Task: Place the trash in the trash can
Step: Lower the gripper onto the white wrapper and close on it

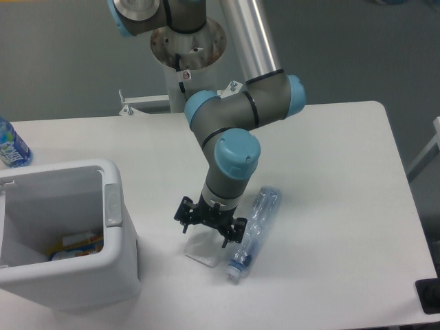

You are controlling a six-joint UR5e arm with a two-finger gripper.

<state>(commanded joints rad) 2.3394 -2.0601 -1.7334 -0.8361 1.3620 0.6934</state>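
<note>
White tabletop (330,158) is bearing both trash pieces outside the trash can (113,206) — gripper (210,225), fingers spread, hovering over the white pouch (204,249), clear bottle (253,228) lying at its three o'clock — neither binned.

Claw (209,232) over pouch (203,250), bottle (253,230) beside.

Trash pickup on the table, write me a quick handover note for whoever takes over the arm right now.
Gripper: low over the white pouch, jaws spread, nothing visibly held.
Pouch: flat on the table, partly hidden by the gripper.
Clear bottle: lying beside the pouch, cap toward the front edge.
Trash can: at left, some items already inside.
Done: neither piece binned.
Left: grasp the pouch, bin it, then the bottle.
</note>
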